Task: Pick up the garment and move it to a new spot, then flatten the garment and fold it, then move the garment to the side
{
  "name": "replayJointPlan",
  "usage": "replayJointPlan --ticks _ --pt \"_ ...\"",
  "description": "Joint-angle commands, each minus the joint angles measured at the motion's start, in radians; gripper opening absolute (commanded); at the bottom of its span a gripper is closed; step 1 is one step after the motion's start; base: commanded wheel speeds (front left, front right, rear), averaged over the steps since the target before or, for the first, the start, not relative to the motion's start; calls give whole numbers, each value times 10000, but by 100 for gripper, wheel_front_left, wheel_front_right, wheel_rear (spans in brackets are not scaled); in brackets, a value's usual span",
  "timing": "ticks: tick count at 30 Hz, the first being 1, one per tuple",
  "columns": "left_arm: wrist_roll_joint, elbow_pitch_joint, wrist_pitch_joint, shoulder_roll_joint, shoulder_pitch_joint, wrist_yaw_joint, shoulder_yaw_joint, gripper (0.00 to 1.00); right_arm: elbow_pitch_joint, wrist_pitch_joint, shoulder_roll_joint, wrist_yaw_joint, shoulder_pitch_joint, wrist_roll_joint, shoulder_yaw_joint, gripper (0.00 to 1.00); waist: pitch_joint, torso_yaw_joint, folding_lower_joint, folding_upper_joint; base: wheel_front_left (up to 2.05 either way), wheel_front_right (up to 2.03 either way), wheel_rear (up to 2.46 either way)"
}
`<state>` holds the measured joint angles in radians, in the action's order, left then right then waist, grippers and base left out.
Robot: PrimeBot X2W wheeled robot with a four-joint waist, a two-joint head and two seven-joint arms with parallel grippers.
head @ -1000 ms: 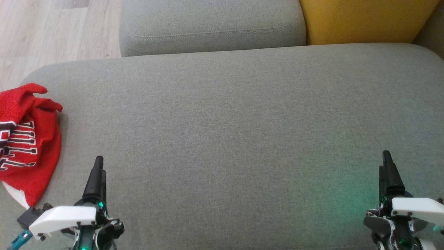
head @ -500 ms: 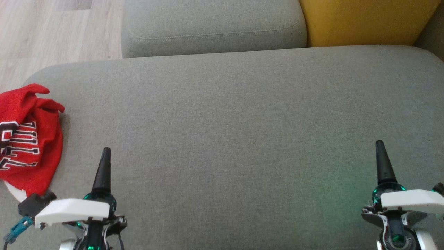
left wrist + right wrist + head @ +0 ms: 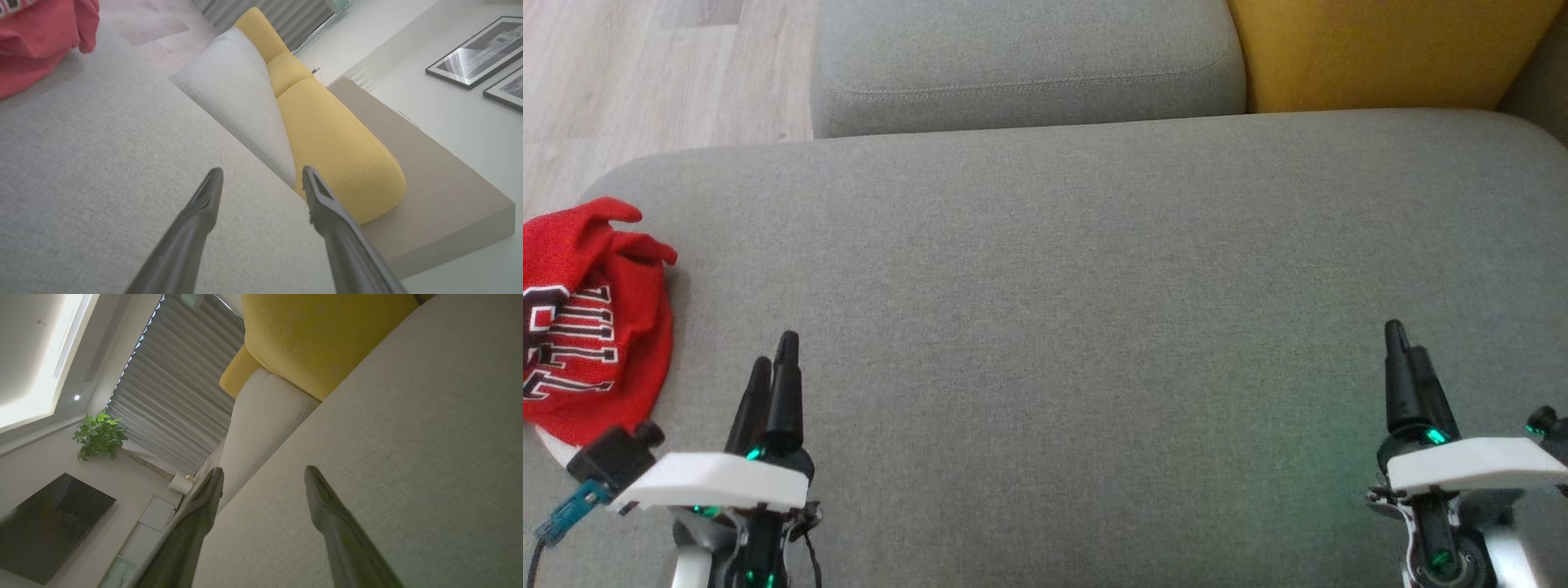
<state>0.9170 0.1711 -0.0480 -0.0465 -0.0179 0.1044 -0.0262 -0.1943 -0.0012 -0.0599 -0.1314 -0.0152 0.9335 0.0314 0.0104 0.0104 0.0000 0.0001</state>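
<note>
The garment (image 3: 592, 327) is a red jersey with black and white lettering, crumpled at the far left edge of the grey sofa seat (image 3: 1078, 286). Its red cloth also fills the top left corner of the left wrist view as the garment (image 3: 41, 36). My left gripper (image 3: 774, 363) hovers just right of it, open and empty, fingers pointing away from me; the left wrist view shows the left gripper (image 3: 263, 175) with a wide gap. My right gripper (image 3: 1405, 343) hangs over the seat's right side, far from the jersey, open with nothing in it, as the right gripper (image 3: 263, 475) shows.
A grey back cushion (image 3: 1021, 61) and a yellow cushion (image 3: 1380, 49) line the far side of the seat. Pale wood floor (image 3: 645, 82) lies beyond the sofa's left end. A wooden ledge (image 3: 441, 183) runs behind the cushions.
Both grippers have crept forward over the seat and rolled about their own axes, so both fingers of each now show side by side. The jersey has stayed put.
</note>
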Motion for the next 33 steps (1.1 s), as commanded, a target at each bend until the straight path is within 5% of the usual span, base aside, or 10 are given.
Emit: replayJointPlan --ticks 1,33 --pt "-511 -478 -143 -225 -577 -71 15 100 433 -135 -212 3 -483 -540 -182 100 8 2 0 -1 0 0 0" --pt "-4665 -568 -1050 -1095 -405 -1164 -1243 100 197 -707 -84 5 -451 -5163 -580 100 53 69 0 -1 0 0 0"
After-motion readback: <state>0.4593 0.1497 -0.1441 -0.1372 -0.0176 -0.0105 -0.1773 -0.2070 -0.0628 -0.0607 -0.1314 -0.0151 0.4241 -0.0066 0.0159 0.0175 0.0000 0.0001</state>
